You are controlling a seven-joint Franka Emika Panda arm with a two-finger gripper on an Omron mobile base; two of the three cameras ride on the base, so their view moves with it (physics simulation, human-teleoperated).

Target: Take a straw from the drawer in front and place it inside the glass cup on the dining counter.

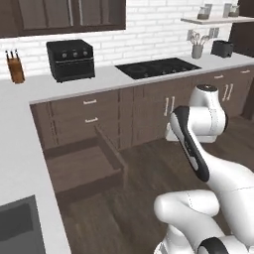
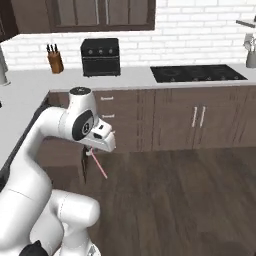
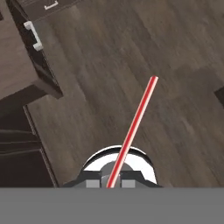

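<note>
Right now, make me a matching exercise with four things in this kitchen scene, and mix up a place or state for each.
Things:
1. thin pink-red straw
2. dark brown wooden drawer
3. black countertop oven
4. wooden knife block

Places or states:
A. pulled open, low in the cabinets
B. on the white worktop, left of the oven
C. held in the fingers, over the wood floor
D. on the white worktop, left of the black cooktop

Pairs: 1-C, 2-A, 3-D, 4-B
</note>
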